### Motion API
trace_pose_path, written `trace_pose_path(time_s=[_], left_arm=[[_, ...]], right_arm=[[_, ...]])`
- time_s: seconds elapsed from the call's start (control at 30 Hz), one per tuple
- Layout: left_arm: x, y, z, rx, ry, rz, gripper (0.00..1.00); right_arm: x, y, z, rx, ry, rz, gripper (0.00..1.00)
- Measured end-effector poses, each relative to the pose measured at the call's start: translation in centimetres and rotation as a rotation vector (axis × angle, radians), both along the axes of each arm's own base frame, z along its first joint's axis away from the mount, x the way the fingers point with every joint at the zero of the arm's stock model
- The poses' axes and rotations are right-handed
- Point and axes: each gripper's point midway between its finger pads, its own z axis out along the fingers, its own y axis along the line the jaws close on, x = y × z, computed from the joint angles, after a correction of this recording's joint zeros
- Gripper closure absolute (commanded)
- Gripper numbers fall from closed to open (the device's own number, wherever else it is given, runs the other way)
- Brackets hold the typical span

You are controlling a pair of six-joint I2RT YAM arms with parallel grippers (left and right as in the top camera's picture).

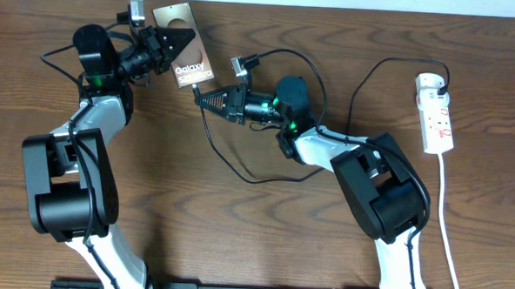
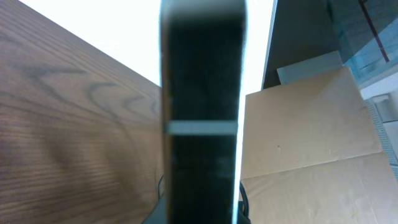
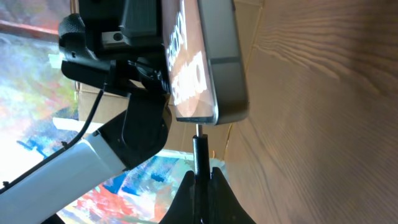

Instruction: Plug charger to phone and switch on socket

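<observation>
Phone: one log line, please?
left gripper: shut on bronze-brown phone | right gripper: shut on thin black charger, tip at phone's edge | white socket: untouched

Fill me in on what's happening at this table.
The left arm, jaws shut on the phone, holds it tilted off the table. The right arm, jaws shut on the charger, holds its connector tip at the phone's bottom edge; whether it is seated is unclear. The socket lies untouched at the table's right side.

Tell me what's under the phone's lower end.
The charger tip, pinched in the right claw, meets the phone at its end. Whether it's inserted is hidden.
</observation>
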Motion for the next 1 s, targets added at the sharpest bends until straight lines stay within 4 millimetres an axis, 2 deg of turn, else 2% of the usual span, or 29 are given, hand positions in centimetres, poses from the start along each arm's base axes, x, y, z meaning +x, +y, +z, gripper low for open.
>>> trace_pose_path(time_s=[0.03,0.07,0.17,0.47,0.63,0.77,0.9,1.0], left_arm=[[-0.1,0.0,0.0,0.000,0.001,-0.002,0.93],[-0.8,-0.4,-0.3,-0.007,0.015,-0.048,0.93],[-1.4,-0.2,-0.7,-0.012,0.027,-0.071,0.93],[-1.8,4.2,-0.6,-0.022,0.030,-0.036,0.93],[-1.9,5.4,-0.6,-0.026,0.033,-0.022,0.93],[-2.1,5.7,-0.6,-0.035,0.044,-0.028,0.93],[-2.3,5.5,-0.6,-0.036,0.044,-0.043,0.93],[-2.5,5.4,-0.5,-0.037,0.044,-0.057,0.93]], right_arm=[[0.0,0.0,-0.2,-0.007,0.010,0.001,0.99],[1.0,-0.1,-0.5,-0.016,0.031,-0.048,0.99],[1.4,-0.4,-1.7,-0.051,0.073,-0.063,0.99],[1.2,-0.6,-5.7,-0.192,0.137,-0.061,0.99],[0.8,-1.1,-7.8,-0.267,0.169,-0.048,0.99],[-0.3,-2.4,-11.5,-0.403,0.262,-0.032,0.99],[-1.4,-5.0,-15.5,-0.565,0.352,-0.042,0.98],[-1.6,-6.9,-17.3,-0.653,0.364,-0.061,0.98]])
